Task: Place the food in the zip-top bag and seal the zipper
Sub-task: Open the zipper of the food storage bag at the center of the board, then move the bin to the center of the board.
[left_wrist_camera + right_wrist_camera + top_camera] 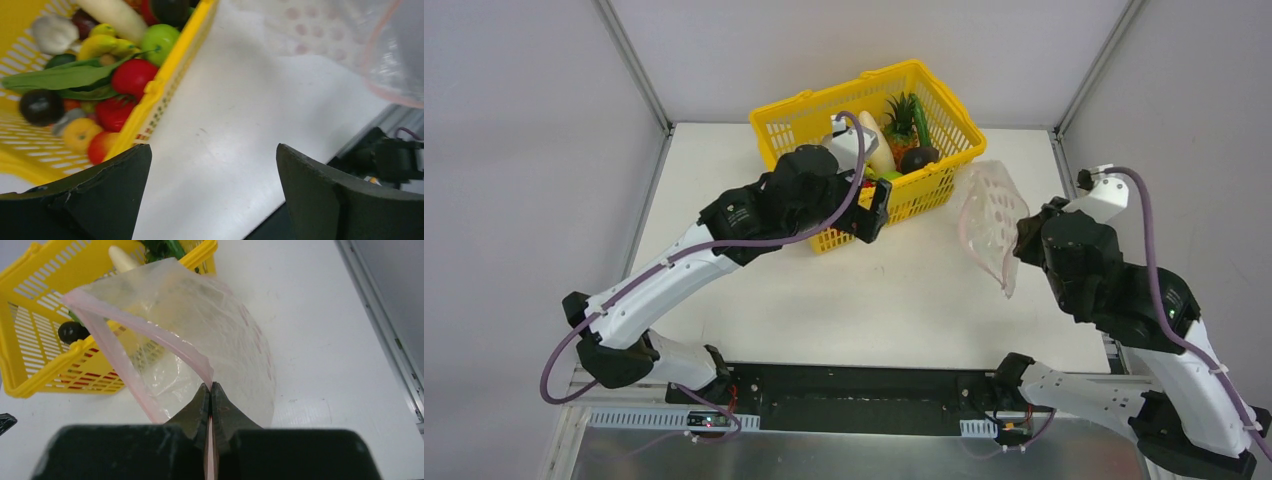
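The clear zip-top bag (990,220) hangs above the table right of the basket. My right gripper (1022,243) is shut on its pinkish-red zipper (150,332), and the mouth gapes open (165,340). The food lies in the yellow basket (944,185): a green apple (161,37), red tomatoes (132,75), a white radish (116,15), a dark round fruit (41,106), orange pieces (80,134), a pineapple (904,125). My left gripper (874,212) is open and empty, just outside the basket's front wall (170,85), with bare table between its fingers (310,185).
The table's right edge and a metal frame post (385,335) run close to the right arm. The bag's lower part (380,55) hangs beside the right gripper. The basket stands at the table's back middle.
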Robot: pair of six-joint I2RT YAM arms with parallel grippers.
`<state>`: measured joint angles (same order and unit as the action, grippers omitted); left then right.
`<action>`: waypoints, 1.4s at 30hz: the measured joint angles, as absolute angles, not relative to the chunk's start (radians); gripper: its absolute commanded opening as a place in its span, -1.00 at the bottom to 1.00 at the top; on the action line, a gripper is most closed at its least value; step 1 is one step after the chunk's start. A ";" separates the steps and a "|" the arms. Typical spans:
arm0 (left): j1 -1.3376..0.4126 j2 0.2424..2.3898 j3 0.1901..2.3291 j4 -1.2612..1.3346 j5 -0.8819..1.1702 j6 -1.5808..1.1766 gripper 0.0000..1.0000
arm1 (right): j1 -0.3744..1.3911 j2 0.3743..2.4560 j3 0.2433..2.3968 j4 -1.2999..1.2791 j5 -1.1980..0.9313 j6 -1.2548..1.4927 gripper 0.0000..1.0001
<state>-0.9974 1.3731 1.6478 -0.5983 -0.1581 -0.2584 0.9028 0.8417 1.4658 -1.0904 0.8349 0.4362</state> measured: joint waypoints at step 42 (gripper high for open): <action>-0.616 0.914 0.918 -0.279 -0.194 -0.289 0.95 | 0.743 0.819 0.983 -0.677 0.493 0.354 -1.00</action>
